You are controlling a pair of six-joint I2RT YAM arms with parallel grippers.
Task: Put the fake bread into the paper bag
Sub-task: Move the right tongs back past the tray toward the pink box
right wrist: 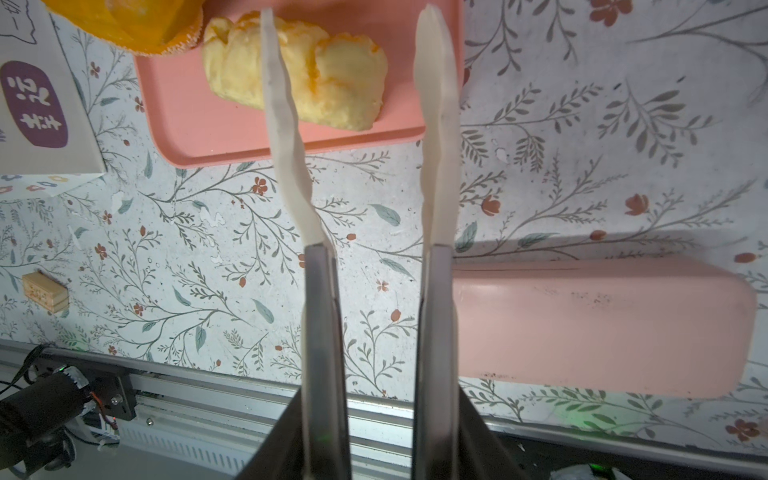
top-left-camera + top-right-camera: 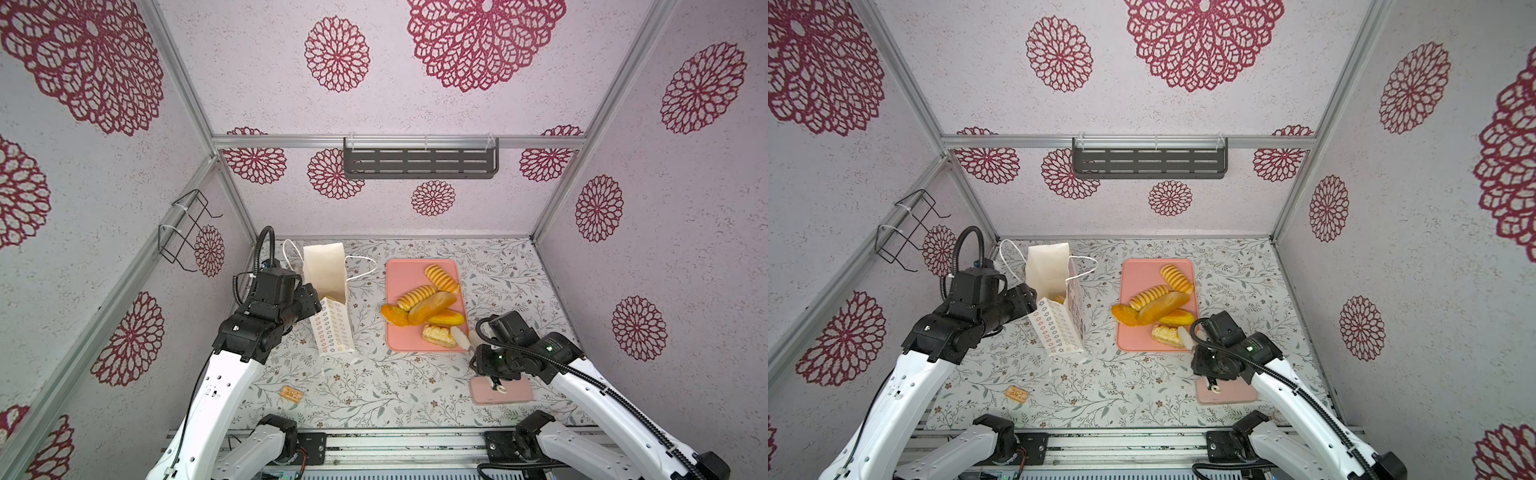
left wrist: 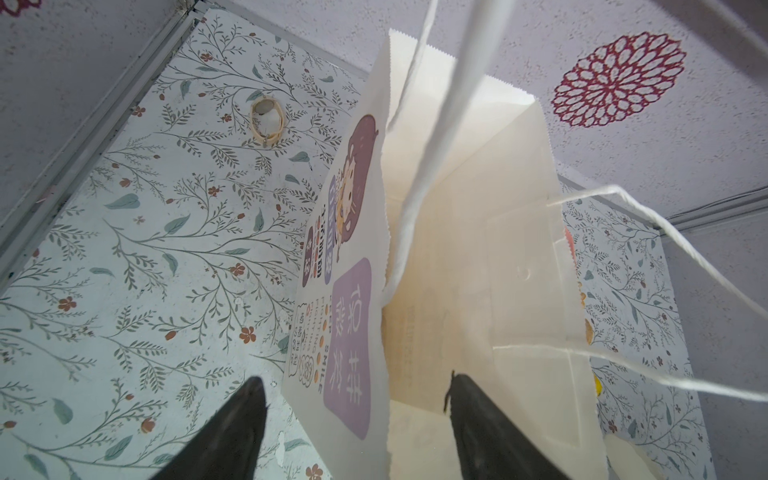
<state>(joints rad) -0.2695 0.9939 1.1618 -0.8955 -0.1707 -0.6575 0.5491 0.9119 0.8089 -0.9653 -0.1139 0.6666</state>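
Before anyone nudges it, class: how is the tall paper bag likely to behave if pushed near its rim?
The paper bag stands tall on a narrow base, so a push up high would probably tip it. Its thin paper walls likely crumple rather than resist. The cord handles stand out in open loops, so they look fairly stiff.

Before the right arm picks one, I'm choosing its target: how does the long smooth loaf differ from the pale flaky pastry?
The long smooth loaf is orange-brown and touches a ridged roll mid-tray; the flaky pastry is pale yellow, shorter, flat at the tray's near edge, nearest the right gripper. Both lie on the pink tray.
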